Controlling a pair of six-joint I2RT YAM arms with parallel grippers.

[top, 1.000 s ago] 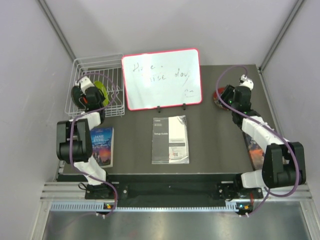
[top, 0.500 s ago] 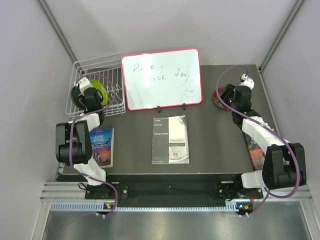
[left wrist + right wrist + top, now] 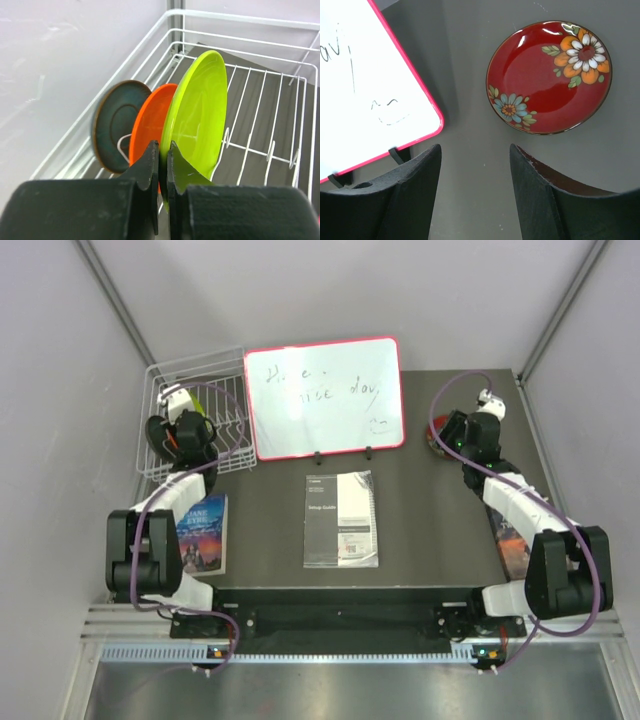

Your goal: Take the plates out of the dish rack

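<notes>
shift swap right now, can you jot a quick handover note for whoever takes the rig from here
The left pincer is shut on the rim of the lime green round plastic plate, which stands on edge in the white wire dish rack.
The right pincer is open and empty, above the dark table near the red glossy round plate with painted flowers and the red-framed whiteboard.
Also in the rack, on edge: the orange round plastic plate, then the dark teal round plate.
Done: the red plate lies flat on the table, outside the rack.
Left: lift out lime green, orange and teal.
</notes>
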